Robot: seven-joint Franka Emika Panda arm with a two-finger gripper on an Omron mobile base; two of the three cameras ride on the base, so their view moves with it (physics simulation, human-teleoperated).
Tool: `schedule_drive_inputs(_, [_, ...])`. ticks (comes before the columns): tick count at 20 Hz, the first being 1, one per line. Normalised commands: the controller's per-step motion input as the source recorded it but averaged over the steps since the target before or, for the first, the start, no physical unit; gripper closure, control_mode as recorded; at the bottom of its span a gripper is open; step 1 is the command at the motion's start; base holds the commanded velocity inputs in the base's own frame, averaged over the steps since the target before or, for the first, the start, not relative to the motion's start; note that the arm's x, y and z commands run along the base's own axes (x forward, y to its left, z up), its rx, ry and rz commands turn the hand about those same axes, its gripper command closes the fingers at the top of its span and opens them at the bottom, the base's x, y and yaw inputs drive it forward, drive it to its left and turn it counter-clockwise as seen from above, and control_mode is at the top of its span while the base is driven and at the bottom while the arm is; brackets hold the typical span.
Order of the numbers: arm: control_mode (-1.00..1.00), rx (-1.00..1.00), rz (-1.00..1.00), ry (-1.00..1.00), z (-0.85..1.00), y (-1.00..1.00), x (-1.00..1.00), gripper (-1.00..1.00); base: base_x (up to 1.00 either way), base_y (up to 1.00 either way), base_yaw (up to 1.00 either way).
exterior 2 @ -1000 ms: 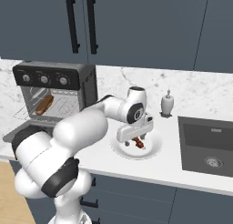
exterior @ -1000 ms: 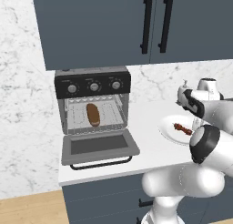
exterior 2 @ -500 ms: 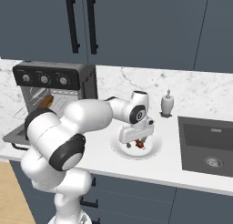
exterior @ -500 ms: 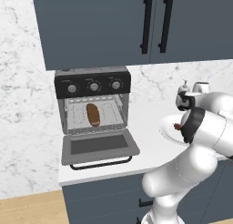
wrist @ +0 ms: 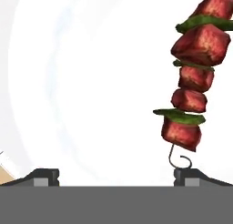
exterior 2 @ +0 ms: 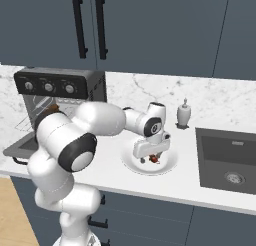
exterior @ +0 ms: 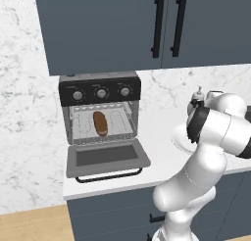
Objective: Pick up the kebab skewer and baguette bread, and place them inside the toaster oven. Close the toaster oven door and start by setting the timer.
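three camera views show a white robot arm working at a white marble kitchen counter (exterior: 157,137) beneath dark blue cabinets (exterior: 147,24). the toaster oven (exterior: 100,108) sits at the left of the counter, with three round knobs along its black top panel. the toaster oven door (exterior: 107,157) hangs folded down and open, its black bar handle at the front edge. the baguette bread (exterior: 100,123) lies on the wire rack inside the oven, end-on toward the opening.

to the right, a white plate (exterior 2: 170,165) rests on the counter between the oven and a dark sink (exterior 2: 227,160). a small soap dispenser (exterior 2: 183,113) stands near the back wall. the arm reaches over the plate, and the gripper (exterior 2: 148,149) hangs low above it with jaws spread wide, holding nothing.

the kebab skewer (wrist: 195,77) lies on the plate, red chunks with green slices between them. in the hand view its hooked wire end sits just above the right fingertip (wrist: 196,177), close to it, while the left fingertip (wrist: 42,176) is well apart.
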Motion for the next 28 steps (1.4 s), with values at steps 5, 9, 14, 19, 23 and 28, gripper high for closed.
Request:
schedule_drive_inputs(5, [-1.00, 0.00, 0.00, 0.00, -0.12, 0.00, 0.22, -1.00, 0.00, 0.00, 0.00])
schedule_drive_inputs(9, [-1.00, 0.00, 0.00, 0.00, -0.16, 0.00, 0.21, -1.00, 0.00, 0.00, 0.00])
schedule_drive_inputs(14, [-1.00, 0.00, 0.00, 0.00, -0.12, -0.07, 0.13, -1.00, 0.00, 0.00, 0.00])
schedule_drive_inputs(19, [-1.00, 0.00, 0.00, 0.00, -0.15, -0.06, 0.16, -1.00, 0.00, 0.00, 0.00])
schedule_drive_inputs(23, [-1.00, 0.00, 0.00, -0.02, -0.16, -0.01, 0.08, -1.00, 0.00, 0.00, 0.00])
schedule_drive_inputs(28, [-1.00, 0.00, 0.00, -0.02, -0.28, 0.00, 0.07, -1.00, 0.00, 0.00, 0.00])
